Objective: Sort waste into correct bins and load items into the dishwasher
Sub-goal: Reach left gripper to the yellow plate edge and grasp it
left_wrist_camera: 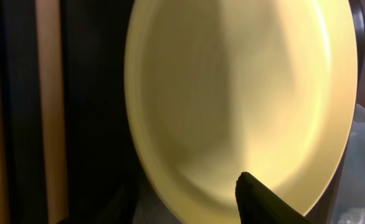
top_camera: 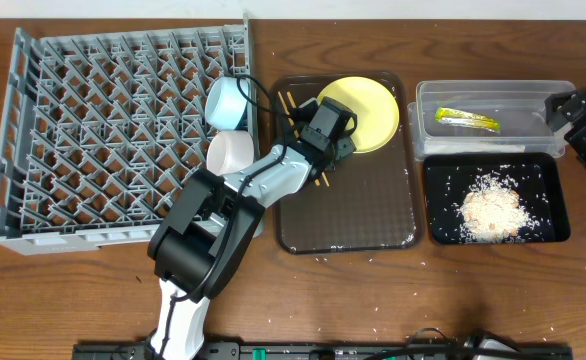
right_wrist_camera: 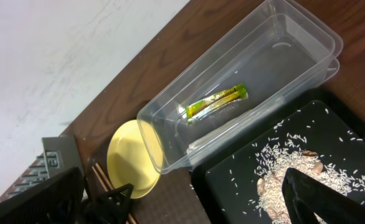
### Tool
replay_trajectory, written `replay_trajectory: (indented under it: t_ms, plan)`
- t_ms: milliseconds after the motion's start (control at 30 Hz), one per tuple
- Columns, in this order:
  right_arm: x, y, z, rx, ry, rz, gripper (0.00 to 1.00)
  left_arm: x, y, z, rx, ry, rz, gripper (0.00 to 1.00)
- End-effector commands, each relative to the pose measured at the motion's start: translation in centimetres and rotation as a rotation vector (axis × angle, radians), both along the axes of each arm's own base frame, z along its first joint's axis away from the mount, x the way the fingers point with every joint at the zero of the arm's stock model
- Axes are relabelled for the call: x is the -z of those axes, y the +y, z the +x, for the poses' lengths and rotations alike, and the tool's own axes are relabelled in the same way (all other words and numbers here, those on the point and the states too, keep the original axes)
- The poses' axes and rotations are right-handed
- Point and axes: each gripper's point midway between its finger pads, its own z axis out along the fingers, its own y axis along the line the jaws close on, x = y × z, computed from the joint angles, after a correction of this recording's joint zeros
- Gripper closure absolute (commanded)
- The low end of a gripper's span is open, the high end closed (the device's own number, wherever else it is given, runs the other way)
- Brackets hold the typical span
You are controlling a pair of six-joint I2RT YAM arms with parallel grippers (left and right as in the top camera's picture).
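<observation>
The round yellow plate [top_camera: 365, 110] lies at the back of the brown serving tray [top_camera: 373, 215]. My left gripper [top_camera: 341, 140] is at the plate's left rim, open. In the left wrist view one finger [left_wrist_camera: 260, 199] lies over the plate [left_wrist_camera: 232, 93] and the other stays in shadow beside the rim. The chopsticks [top_camera: 287, 104] lie under that arm. A light blue bowl [top_camera: 225, 100] and a white bowl [top_camera: 231, 152] sit at the right edge of the grey dish rack [top_camera: 93, 130]. The green-and-yellow wrapper [top_camera: 465, 120] lies in the clear tub [top_camera: 493, 92]. Rice crumbs [top_camera: 491, 210] fill the black tray [top_camera: 443, 180]. My right gripper [top_camera: 581, 120] is open and empty.
The right wrist view looks down on the tub [right_wrist_camera: 307, 28], the wrapper [right_wrist_camera: 217, 101], the rice [right_wrist_camera: 276, 180] on the black tray [right_wrist_camera: 232, 186] and the plate [right_wrist_camera: 129, 158]. A few stray grains lie on the wooden table [top_camera: 393, 300] in front of the serving tray.
</observation>
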Motion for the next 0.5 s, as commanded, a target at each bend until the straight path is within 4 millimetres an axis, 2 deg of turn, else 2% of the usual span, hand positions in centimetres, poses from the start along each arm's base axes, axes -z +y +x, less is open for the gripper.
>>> replay_trajectory:
  t_ms: [0, 167, 300, 333, 467]
  plan:
    - [-0.5, -0.1, 0.1, 0.003, -0.011, -0.001, 0.01, 0.7, 0.6, 0.5, -0.068, 0.012, 0.002, 0.50]
    - [-0.5, -0.1, 0.1, 0.003, -0.011, -0.001, 0.01, 2.2, 0.8, 0.3, -0.101, 0.047, -0.004, 0.50]
    - [-0.5, -0.1, 0.1, 0.003, -0.011, -0.001, 0.01, 4.0, 1.0, -0.1, -0.131, 0.088, 0.001, 0.56]
    - [-0.5, -0.1, 0.1, 0.003, -0.011, -0.001, 0.01, 4.3, 1.1, -0.1, -0.131, 0.090, 0.003, 0.60]
    - [-0.5, -0.1, 0.1, 0.003, -0.011, -0.001, 0.01, 4.4, 1.1, 0.0, -0.132, 0.088, 0.002, 0.86]
